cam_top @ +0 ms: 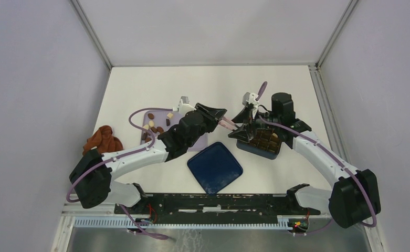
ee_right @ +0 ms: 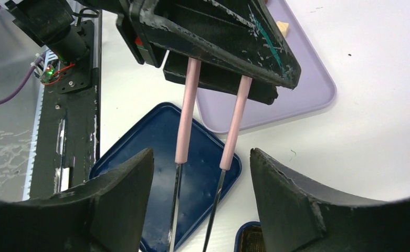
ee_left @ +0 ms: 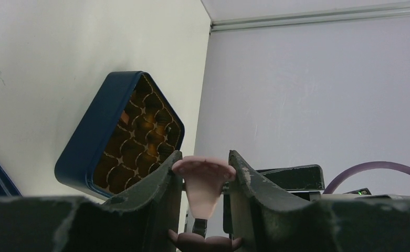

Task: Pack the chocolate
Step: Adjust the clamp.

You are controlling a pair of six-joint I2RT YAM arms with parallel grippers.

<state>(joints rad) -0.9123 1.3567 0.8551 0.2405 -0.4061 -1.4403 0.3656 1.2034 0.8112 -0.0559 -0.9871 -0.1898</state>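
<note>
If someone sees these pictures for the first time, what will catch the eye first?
The left claw grips pink tongs that point toward a blue box with golden-brown compartments, right of centre. A blue lid lies flat between the two arms, and loose chocolate pieces sit on a lavender tray to the left.
</note>
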